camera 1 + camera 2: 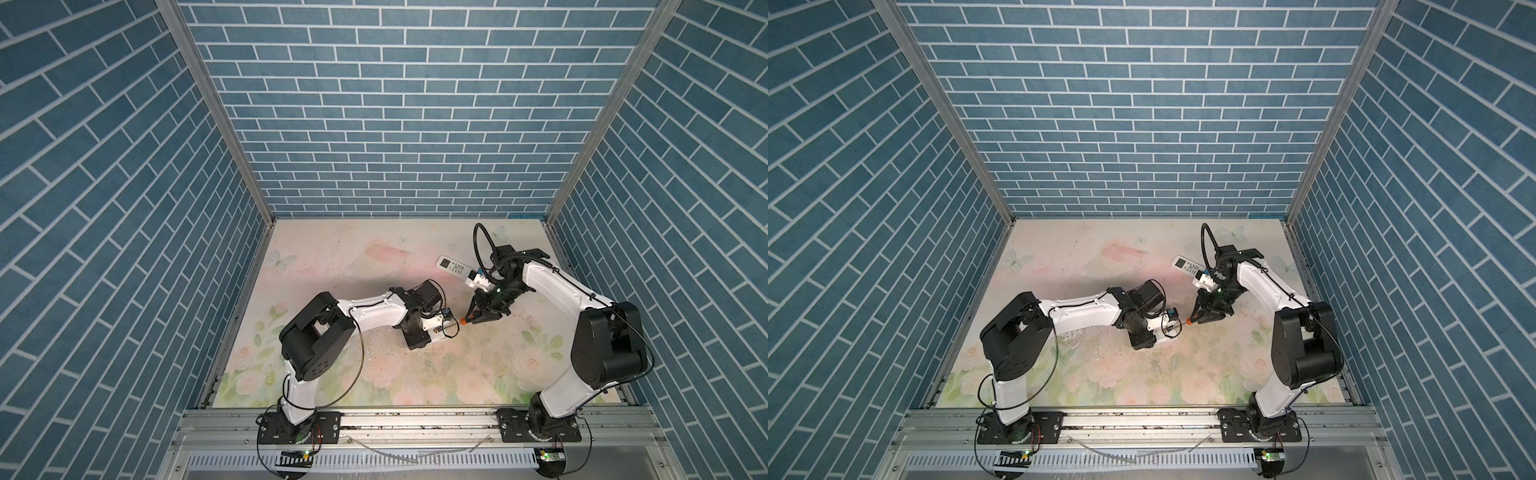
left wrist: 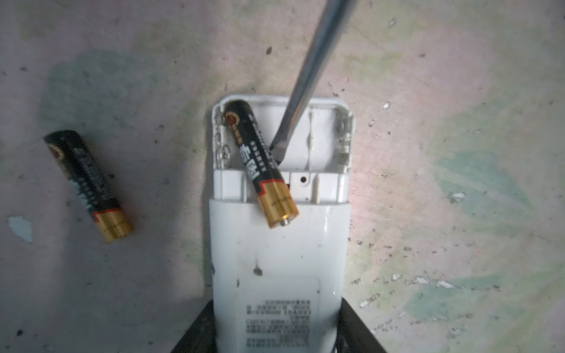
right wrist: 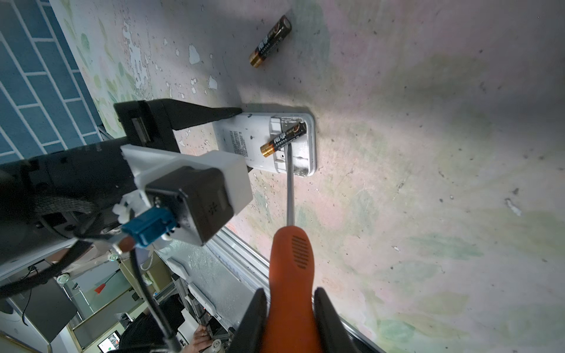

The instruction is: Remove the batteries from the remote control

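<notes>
The left jaws are closed across the body of the white plastic remote control [image 2: 278, 275], one black finger on each long side, pinning it back-up on the tabletop, probably so that prying cannot push it away; the right jaws are clamped on the orange handle of the flat-bladed screwdriver [image 3: 290, 275], a thin lever for a place where the jaws themselves look too thick to enter.

One black cylindrical battery with a gold end [image 2: 260, 162] is half out; its black end sits in a corner of the open battery compartment [image 2: 308, 146] beside the spring contact, while its gold end is raised over the compartment's inner wall and rests across the remote's back; the steel blade tip touches its side from within the bay, seemingly to lever it up and over.

The neighbouring bay is empty; a second battery of the same kind [image 2: 87, 186] lies loose on the worn floral tabletop [image 2: 458, 122], near the remote but not touching it; by my reckoning one cell is unloaded and the other nearly so.

In both top views another white remote with a small screen [image 1: 451, 266] lies face up further back, just beside the right arm.
</notes>
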Controlling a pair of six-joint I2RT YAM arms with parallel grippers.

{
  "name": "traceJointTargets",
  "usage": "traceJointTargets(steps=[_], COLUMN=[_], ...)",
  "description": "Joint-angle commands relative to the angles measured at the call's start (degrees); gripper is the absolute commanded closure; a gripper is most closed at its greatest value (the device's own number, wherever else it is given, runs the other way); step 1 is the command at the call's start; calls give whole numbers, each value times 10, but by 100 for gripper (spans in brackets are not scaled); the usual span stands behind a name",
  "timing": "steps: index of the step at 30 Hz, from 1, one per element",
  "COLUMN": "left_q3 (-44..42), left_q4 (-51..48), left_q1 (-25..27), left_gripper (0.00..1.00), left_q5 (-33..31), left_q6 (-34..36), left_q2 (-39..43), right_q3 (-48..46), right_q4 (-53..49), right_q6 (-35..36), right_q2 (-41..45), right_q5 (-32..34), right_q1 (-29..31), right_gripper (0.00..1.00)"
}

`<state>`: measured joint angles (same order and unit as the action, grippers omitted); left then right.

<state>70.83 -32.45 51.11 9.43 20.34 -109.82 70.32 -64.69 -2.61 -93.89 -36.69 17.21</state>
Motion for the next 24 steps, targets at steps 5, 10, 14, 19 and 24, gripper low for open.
traceJointTargets(steps=[5,10,14,19,24], left_q3=[-26,-26,-26,-26,-26], left_q4=[-34,-34,-34,-34,-34], left_q1=[-9,-9,-9,-9,-9], left_gripper=[45,46,46,46,46], left_q5=[-5,-3,-2,-1,0], left_q6=[-8,-8,-8,-8,-8], left_q2=[-24,-23,-24,-23,-24], right_q3=[29,37,44,55,61], right_q4=[6,1,-5,-11,-12], right_q6=[14,16,19,21,22], right_q2=[5,6,6,8,7], right_q5=[-21,-16,-11,-8,-6], right_q1=[7,7,6,6,5], right_gripper=[100,100,100,100,100])
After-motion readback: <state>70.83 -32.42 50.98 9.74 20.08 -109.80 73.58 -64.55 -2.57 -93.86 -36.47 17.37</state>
